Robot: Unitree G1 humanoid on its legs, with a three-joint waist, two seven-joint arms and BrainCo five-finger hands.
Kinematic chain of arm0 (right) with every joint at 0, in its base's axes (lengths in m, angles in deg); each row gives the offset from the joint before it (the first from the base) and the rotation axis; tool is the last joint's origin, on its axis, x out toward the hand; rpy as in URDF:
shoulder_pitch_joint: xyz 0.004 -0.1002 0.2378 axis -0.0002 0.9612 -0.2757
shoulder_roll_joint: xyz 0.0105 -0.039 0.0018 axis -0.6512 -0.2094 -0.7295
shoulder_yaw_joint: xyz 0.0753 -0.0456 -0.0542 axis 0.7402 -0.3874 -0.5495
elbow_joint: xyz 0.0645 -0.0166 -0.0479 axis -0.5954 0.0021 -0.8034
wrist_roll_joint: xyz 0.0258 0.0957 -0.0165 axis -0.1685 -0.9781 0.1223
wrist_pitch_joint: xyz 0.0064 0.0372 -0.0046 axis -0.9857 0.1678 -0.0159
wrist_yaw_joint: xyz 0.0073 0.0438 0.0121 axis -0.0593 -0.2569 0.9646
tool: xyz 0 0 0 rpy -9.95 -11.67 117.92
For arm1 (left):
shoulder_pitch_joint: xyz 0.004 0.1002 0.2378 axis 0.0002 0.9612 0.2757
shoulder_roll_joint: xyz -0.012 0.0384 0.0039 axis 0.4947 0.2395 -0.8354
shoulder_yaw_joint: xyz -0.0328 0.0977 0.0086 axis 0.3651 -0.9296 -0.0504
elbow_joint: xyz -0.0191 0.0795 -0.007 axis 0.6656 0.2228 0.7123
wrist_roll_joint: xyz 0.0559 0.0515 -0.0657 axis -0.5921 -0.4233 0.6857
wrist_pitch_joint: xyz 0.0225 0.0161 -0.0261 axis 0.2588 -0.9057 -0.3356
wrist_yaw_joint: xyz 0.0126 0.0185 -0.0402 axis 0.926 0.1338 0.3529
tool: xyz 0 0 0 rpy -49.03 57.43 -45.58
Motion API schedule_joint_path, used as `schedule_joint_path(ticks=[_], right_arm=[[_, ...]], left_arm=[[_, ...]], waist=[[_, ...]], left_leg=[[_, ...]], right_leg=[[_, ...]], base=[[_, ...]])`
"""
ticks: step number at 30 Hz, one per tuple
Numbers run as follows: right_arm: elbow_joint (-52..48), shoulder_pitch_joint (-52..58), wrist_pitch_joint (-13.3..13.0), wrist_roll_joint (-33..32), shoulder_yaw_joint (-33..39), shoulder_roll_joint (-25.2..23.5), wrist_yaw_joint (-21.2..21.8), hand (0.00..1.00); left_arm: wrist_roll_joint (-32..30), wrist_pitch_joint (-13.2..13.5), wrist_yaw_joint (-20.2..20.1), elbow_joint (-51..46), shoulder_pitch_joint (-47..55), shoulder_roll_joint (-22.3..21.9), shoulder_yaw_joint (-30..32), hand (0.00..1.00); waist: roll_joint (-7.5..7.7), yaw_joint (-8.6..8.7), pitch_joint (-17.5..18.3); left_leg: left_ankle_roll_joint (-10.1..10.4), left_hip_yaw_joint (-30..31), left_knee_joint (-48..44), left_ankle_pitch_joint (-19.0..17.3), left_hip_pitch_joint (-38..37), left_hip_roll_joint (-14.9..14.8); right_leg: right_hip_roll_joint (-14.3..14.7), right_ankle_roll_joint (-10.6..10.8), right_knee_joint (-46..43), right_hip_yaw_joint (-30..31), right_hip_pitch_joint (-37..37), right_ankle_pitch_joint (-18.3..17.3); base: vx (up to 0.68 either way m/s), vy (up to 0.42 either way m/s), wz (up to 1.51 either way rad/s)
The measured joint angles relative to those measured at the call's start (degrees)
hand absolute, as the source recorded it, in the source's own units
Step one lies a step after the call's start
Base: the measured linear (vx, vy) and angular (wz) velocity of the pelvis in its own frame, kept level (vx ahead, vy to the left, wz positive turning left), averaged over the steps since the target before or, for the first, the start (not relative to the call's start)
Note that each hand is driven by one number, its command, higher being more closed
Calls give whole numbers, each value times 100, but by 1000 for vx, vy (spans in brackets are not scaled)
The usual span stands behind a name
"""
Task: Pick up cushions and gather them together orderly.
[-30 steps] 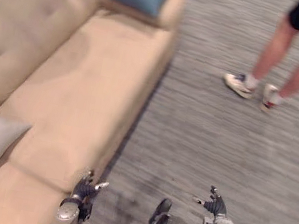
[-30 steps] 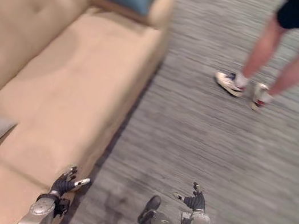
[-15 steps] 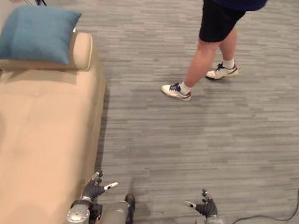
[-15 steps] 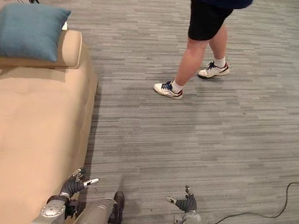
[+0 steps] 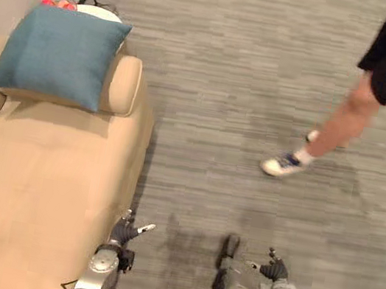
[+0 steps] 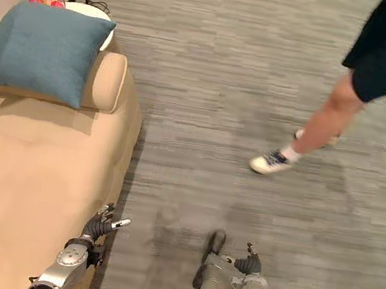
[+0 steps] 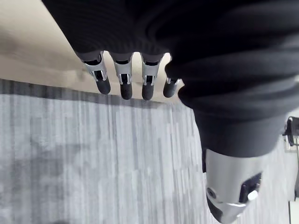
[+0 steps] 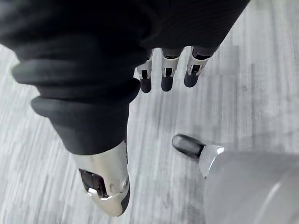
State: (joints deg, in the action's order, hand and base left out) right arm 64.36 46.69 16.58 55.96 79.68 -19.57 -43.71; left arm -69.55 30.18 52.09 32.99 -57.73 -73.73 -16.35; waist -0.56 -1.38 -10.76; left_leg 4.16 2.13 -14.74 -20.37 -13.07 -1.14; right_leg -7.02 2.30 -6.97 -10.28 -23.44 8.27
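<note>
Left hand [image 5: 120,233] held low in front, fingers loosely straight, holding nothing, right hand [image 5: 274,269] alongside, equally relaxed

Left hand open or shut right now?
Open: the left hand hangs relaxed, fingers straight, holding nothing, by the sofa edge.

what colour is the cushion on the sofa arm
Teal blue cushion, plain, clearest in the right eye view.

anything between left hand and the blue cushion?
Only the bare beige sofa seat: nothing lies on it between the left hand and the blue cushion, as the left eye view shows.
</note>
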Motion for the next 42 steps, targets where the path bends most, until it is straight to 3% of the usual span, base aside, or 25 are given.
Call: schedule_joint_path(ticks=[1,2,3,4,6,7,10,12,13,14,17,20,22,26,28,29,30,31,32,33,35,36,39,41,42], right_arm=[[-6,5,0,2,22,28,-1,0],[-61,35,1,-4,38,98,7,0],[-71,31,2,-8,32,100,7,0],[-138,-45,0,-30,-73,102,8,0],[-286,-68,-27,-130,-66,78,-22,0],[-388,-74,-65,-241,-60,55,-29,0],[-504,-193,-84,-283,38,129,-30,0],[-497,-270,-83,-284,201,110,-46,0],[-481,-201,-81,-285,228,157,-56,0],[-458,-129,-57,-284,192,47,-127,0],[-437,-182,-68,-279,100,-16,-135,0],[-355,-255,-71,-214,30,-76,-122,0],[-236,-177,-52,-102,-73,-92,-105,0],[-250,-189,-74,-16,-262,-81,0,0],[-334,-87,-70,-4,-256,-31,1,0],[-336,-71,-70,-5,-243,-15,-3,0],[-348,-21,-70,-7,-217,5,-12,0],[-387,161,-61,-33,-161,16,-26,0],[-457,266,-53,-54,-154,15,-28,0],[-514,314,-43,-54,-76,57,-25,0],[-842,238,-95,-67,171,44,-28,0],[-870,237,-123,-68,193,36,-31,0],[-886,288,-170,-156,387,34,-54,0],[-947,282,-189,-281,418,92,-59,0],[-946,289,-187,-286,445,99,-60,0]], left_arm=[[-5,-1,9,12,14,-82,-18,0],[-17,3,5,19,4,-293,-23,0],[-18,0,6,20,4,-307,-17,0],[-24,-1,3,52,46,-371,2,0],[-25,-46,-8,58,-47,-395,-2,0],[-22,-42,-8,-32,-33,-376,-1,0],[1,-30,-20,-184,22,-373,28,0],[5,-38,-32,-185,41,-389,31,0],[4,-51,-35,-183,142,-428,31,0],[4,-83,-31,-190,235,-388,53,0],[4,-113,-34,-202,260,-431,263,0],[23,-124,-35,-188,519,-420,252,0],[124,-119,-21,-194,558,-341,263,0],[196,-104,14,-241,561,-323,494,0],[230,-83,18,-244,371,-307,484,0],[233,-84,22,-242,337,-313,469,0],[234,-82,25,-243,277,-331,463,0],[282,-71,37,-257,173,-354,449,0],[311,-70,41,-255,134,-319,445,0],[351,-80,69,-244,87,-454,442,0],[355,13,67,-338,150,-507,425,0],[355,16,62,-339,138,-511,425,0],[389,37,-7,-342,75,-505,416,0],[422,37,-11,-350,11,-483,337,0],[422,35,-10,-351,20,-467,326,0]], waist=[[-159,73,-9],[-490,50,-4],[-505,46,-10],[-542,-39,-31],[-457,-135,-137],[-296,-225,-205],[-228,-303,-207],[-288,-313,-244],[-296,-323,-264],[-151,-435,-203],[-17,-449,-154],[44,-545,-124],[75,-422,-116],[-1,-384,-96],[-65,-269,-82],[-67,-232,-83],[-68,-186,-83],[31,-212,-43],[70,-227,-23],[-170,-261,5],[-250,-246,41],[-243,-253,37],[-178,-260,4],[-218,-242,61],[-197,-237,54]], left_leg=[[97,106,-613,-60,106,-211],[391,38,-2235,419,708,-712],[400,17,-2465,547,792,-754],[453,-355,-3961,1123,1520,-1231],[-36,-1013,-5142,822,2234,-1683],[-248,-1473,-4993,657,2650,-1614],[-264,-1743,-3286,589,3312,-1263],[-12,-1789,-1547,831,3474,-973],[-73,-1814,-530,1561,3404,-791],[-592,-1882,-428,1922,3208,-566],[-853,-1777,-1071,1333,3434,-480],[-966,-1770,-1344,680,2906,-296],[-1105,-1345,-1188,452,2260,50],[-1126,-454,-709,438,1553,255],[-1125,544,-685,438,1512,300],[-1093,778,-710,422,1507,316],[-926,1022,-748,378,1488,326],[-451,1438,-882,159,1400,354],[-260,1622,-1008,31,1432,365],[-135,1804,-1116,-13,1483,141],[422,1462,-1163,362,1700,-259],[510,1263,-1174,460,1786,-343],[431,-490,-1289,541,2078,-936],[-29,-2143,-960,906,2280,-1169],[-53,-2423,-867,922,2285,-1181]], right_leg=[[75,-150,-594,-119,-25,179],[323,-323,-1033,-468,215,-429],[342,-339,-1045,-498,245,-468],[511,-429,-967,-618,630,-754],[644,-528,-510,-718,1437,-853],[596,-528,33,-736,2107,-858],[500,-315,495,-864,2632,-996],[398,-85,560,-948,2895,-1209],[392,82,611,-1008,3161,-1394],[237,188,618,-991,3380,-1576],[-3,466,13,-956,3246,-1793],[-682,957,-3161,-515,2212,-1578],[-990,655,-5028,-453,1592,-1790],[-619,297,-3991,-526,846,-2292],[27,440,-2301,345,412,-2130],[90,516,-1877,590,381,-1992],[136,514,-1340,827,404,-1760],[87,595,-178,1230,597,-848],[41,549,-137,1247,709,-76],[119,425,-324,902,794,-184],[90,124,-423,120,1034,-566],[85,67,-393,-45,1132,-603],[44,-54,-43,-801,1765,-688],[-86,48,9,-1260,1840,-757],[-124,63,11,-1355,1840,-765]], base=[[945,-362,108],[757,-299,68],[706,-295,42],[672,-267,24],[677,-224,33],[565,-146,31],[500,-57,16],[429,83,14],[616,176,19],[514,146,24],[536,174,27],[549,254,21],[527,116,102],[488,-18,114],[447,-161,193],[438,-251,210],[449,-314,233],[558,-451,253],[442,-411,246],[461,-487,183],[332,-394,164],[203,-294,169],[126,-187,143],[10,-14,111],[1,69,97]])
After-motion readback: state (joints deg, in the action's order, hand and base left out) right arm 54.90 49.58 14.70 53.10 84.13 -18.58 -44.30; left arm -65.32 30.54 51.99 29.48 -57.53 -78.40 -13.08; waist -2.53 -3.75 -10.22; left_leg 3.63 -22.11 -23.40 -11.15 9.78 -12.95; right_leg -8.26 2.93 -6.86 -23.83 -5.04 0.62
